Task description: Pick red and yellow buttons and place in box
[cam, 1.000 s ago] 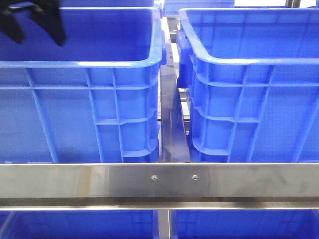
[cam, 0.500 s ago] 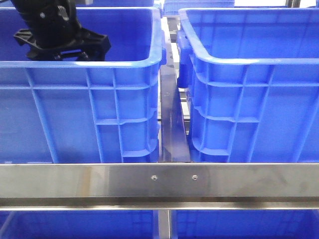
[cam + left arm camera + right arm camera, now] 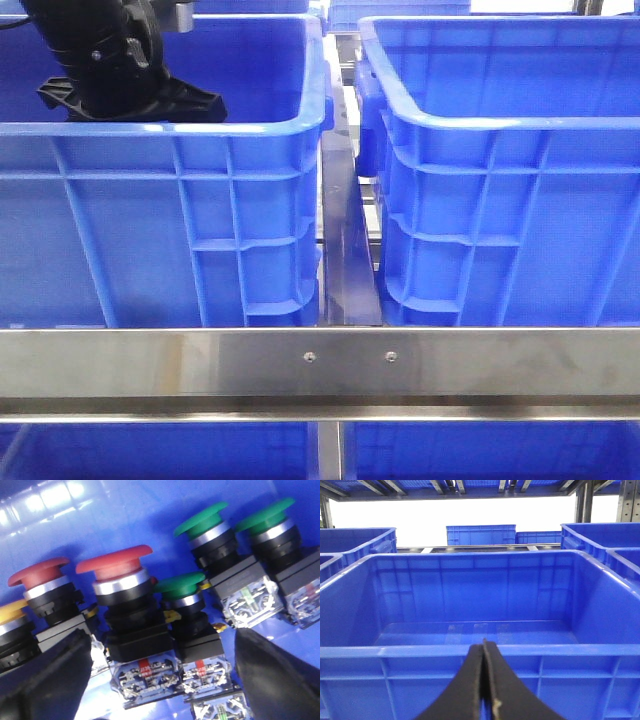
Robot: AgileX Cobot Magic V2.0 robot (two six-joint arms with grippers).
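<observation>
My left arm [image 3: 105,60] reaches down into the left blue crate [image 3: 160,128]; its fingertips are hidden behind the rim. In the left wrist view my left gripper [image 3: 160,647] is open, just above push buttons lying on the crate floor. Between its fingers [image 3: 50,675] lie a red-capped button [image 3: 114,562] and a green-capped one [image 3: 179,584]. A second red button [image 3: 37,572] and a yellow button [image 3: 11,611] lie beyond one finger. My right gripper [image 3: 483,650] is shut and empty, in front of an empty blue crate [image 3: 395,651].
Two more green buttons [image 3: 200,520] [image 3: 265,511] lie further off in the left crate. A second blue crate [image 3: 500,125] stands to the right, with a narrow gap between them. A steel rail [image 3: 320,360] crosses in front. More blue crates [image 3: 480,534] stand behind.
My left arm has come down and to the right into the left crate; its wrist now shows above the rim. The crates have not moved.
</observation>
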